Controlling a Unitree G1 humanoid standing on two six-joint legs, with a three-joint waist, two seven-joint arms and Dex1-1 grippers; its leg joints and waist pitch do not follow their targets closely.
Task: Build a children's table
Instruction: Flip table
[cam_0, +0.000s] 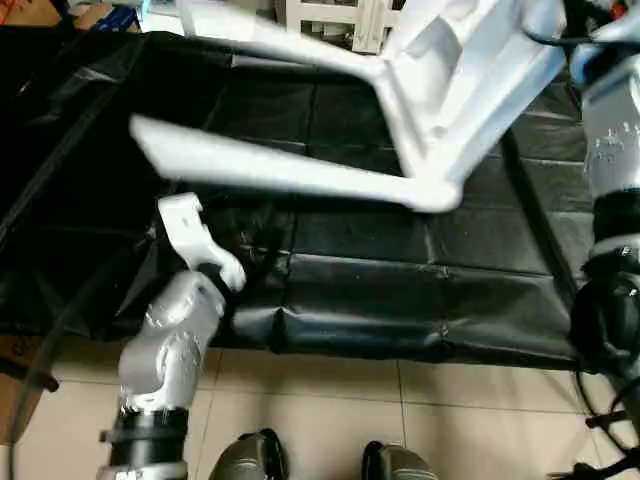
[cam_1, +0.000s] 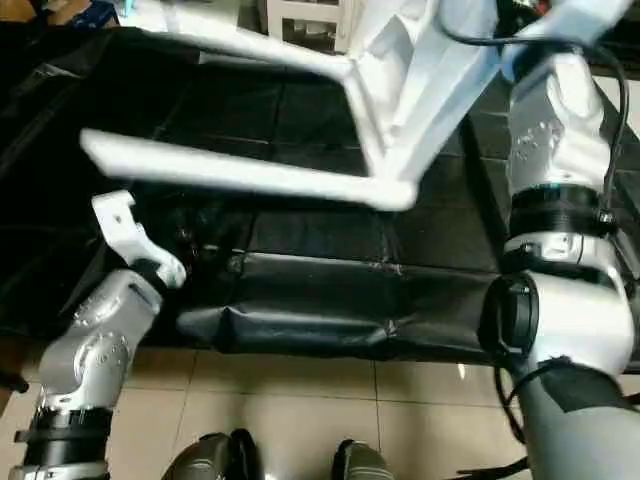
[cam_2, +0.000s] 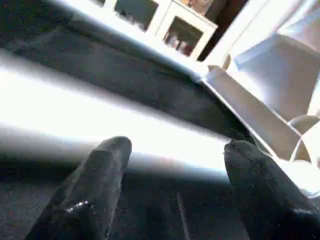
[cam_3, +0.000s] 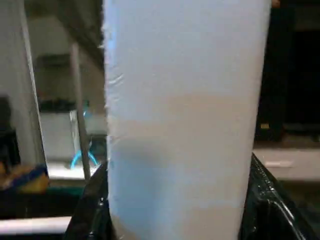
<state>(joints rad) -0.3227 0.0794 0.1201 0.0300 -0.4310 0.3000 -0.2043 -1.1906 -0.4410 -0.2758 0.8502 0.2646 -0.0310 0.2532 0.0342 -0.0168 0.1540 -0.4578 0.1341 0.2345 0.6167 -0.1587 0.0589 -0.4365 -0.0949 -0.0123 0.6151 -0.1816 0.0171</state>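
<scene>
The children's table is up in the air, tilted, above the black mat. Its white top (cam_0: 470, 70) is at the upper right. Two white legs stick out to the left from its corners, a near one (cam_0: 280, 170) and a far one (cam_0: 290, 45). My right gripper (cam_3: 177, 185) is raised at the top right, shut on a broad white part of the table between its black fingers (cam_3: 92, 200). Just below the near leg (cam_2: 100, 115) is my left gripper (cam_2: 175, 150), open. Its fingers (cam_2: 107, 165) stand wide apart and are not touching the leg.
A black mat (cam_0: 400, 260) covers the work table under the children's table, with a tiled floor (cam_0: 320, 400) in front of it. A white shelf unit (cam_0: 340, 20) stands at the back. Cardboard (cam_0: 15, 390) lies at the left edge. Black cables (cam_0: 610, 400) hang by my right arm.
</scene>
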